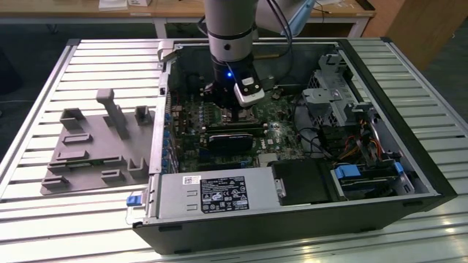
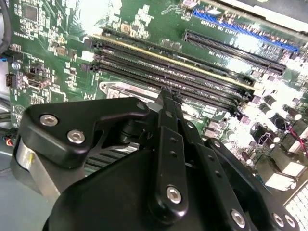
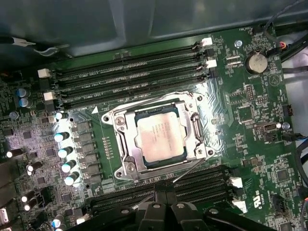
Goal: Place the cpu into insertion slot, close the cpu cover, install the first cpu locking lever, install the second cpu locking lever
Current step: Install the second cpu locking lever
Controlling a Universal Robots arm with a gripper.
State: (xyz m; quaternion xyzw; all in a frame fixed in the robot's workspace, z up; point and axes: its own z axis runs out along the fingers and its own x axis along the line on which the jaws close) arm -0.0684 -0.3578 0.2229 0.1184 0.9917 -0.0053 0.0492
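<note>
I am working in what looks like a robotics lab or electronics workshop. In the exterior view, a desktop computer case [image 1: 292, 230] lies open on its side on a slatted metal table [image 1: 44, 219], with its circuit board [image 1: 192, 123] exposed. A robot arm [image 1: 230, 33] reaches down into it from the top centre of the frame. A grey plastic parts holder [image 1: 95, 159] sits at the exterior view's left. A wooden workbench [image 1: 183, 10] with white legs runs along the top edge.
</note>
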